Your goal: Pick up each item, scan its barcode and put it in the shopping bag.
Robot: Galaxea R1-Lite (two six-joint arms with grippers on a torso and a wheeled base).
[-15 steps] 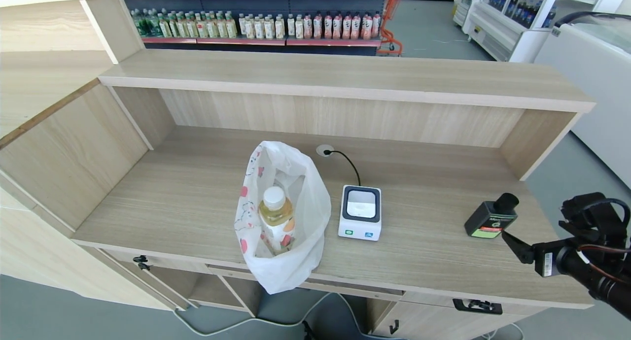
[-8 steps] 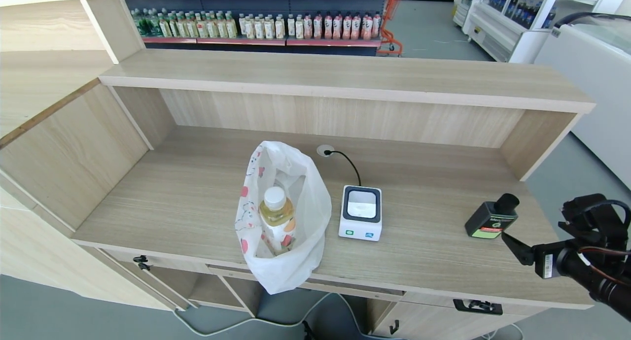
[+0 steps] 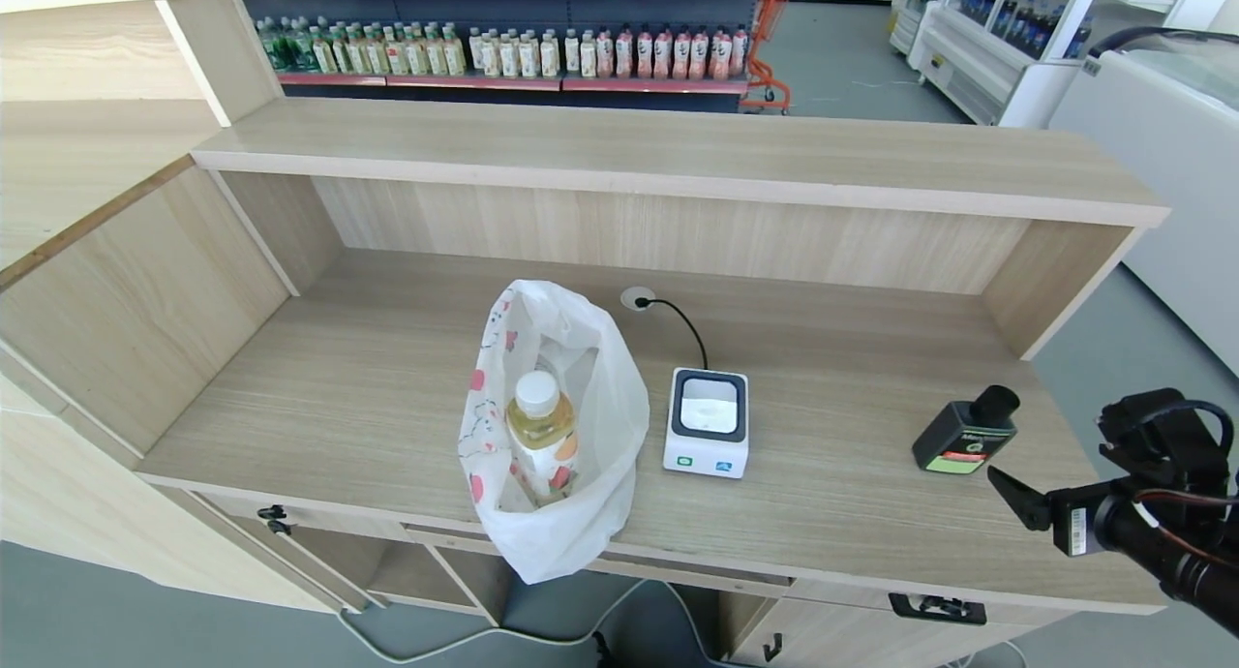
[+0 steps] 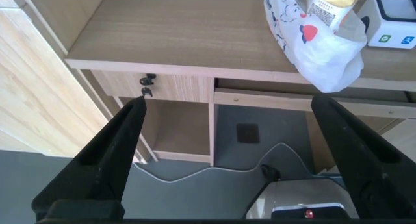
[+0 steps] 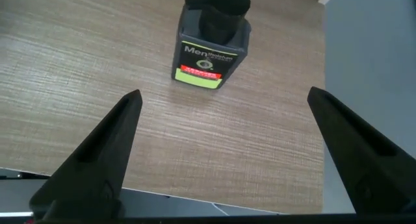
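A white shopping bag (image 3: 600, 397) with red prints stands open at the counter's front middle, holding an upright drink bottle (image 3: 540, 426) with a white cap. Just right of it sits the white barcode scanner (image 3: 709, 421), window facing up. A dark bottle (image 3: 963, 436) with a black cap and a green and red label stands on the counter's right end. My right gripper (image 3: 1026, 499) hovers open just in front of that dark bottle (image 5: 211, 45), apart from it. My left gripper (image 4: 229, 102) hangs open above and in front of the counter's left front edge, left of the bag (image 4: 318, 49).
The wooden counter (image 3: 368, 387) has side walls and a raised back ledge (image 3: 678, 155). A black cable (image 3: 678, 324) runs from the scanner to a hole at the back. Open compartments (image 4: 175, 126) lie under the counter front. Bare counter spreads left of the bag.
The head camera has shifted slightly. My right gripper has eased back a little from the dark bottle. Bag, scanner and bottles stay in place.
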